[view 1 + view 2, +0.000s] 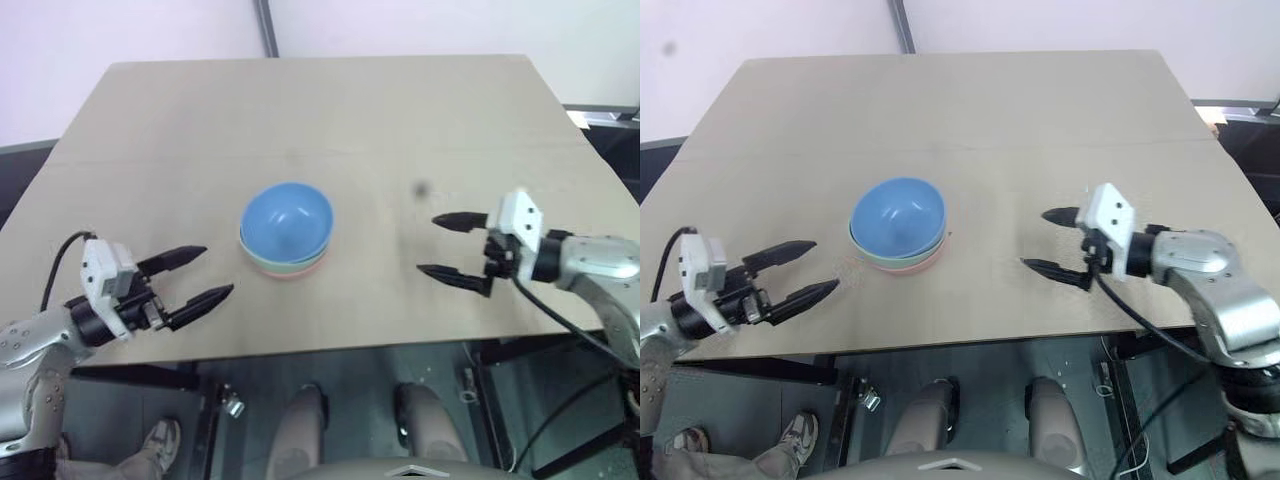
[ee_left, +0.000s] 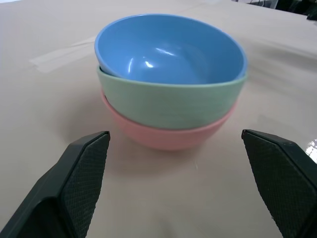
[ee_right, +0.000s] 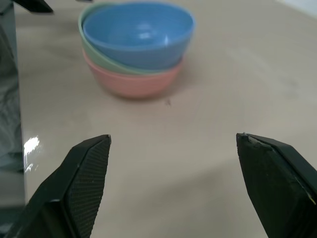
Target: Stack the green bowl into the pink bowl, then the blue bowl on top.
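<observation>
The round, smooth sky-blue bowl (image 1: 287,218) sits tilted in the mint-green bowl (image 2: 168,101) and salmon-pink bowl (image 2: 166,135) — a nudge could tip it; the left gripper (image 1: 196,276) and right gripper (image 1: 448,246) flank the stack, jaws wide, empty.

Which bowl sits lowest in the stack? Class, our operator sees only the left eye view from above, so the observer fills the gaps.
Observer: The pink bowl is lowest, resting on the table.
Operator: Is the green one fully seated?
Observer: The green bowl sits inside the pink one, its rim tilted.
Operator: And the top one?
Observer: The blue bowl sits tilted, its rim raised on one side.
</observation>
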